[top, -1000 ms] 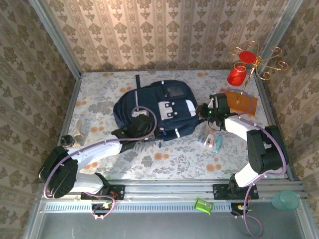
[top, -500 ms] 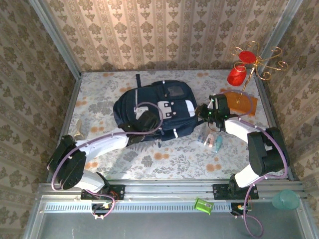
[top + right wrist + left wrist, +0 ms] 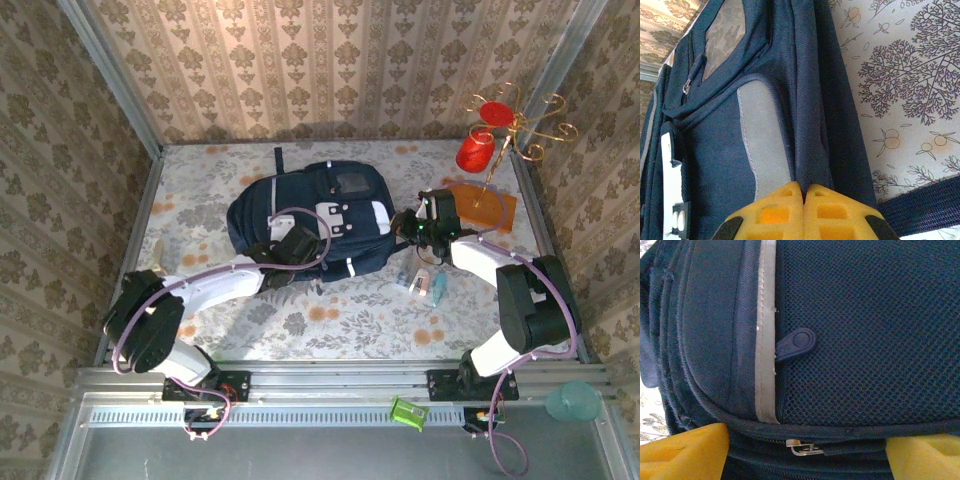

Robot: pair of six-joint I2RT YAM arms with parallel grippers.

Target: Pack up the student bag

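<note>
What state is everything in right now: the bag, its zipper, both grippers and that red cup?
student bag: lying flat, front up, zip looks closed.
zipper pull: lying flat, not gripped.
left gripper: open, fingers either side of the zipper pull.
right gripper: shut on a fold of the student bag's side.
red cup: hanging on the gold stand.

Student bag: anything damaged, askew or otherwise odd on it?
Only minor wear. On the student bag, the pale piping looks chipped along its edge in the left wrist view. The right gripper is shut on a ridge of the bag's side, bunching the fabric there.
</note>
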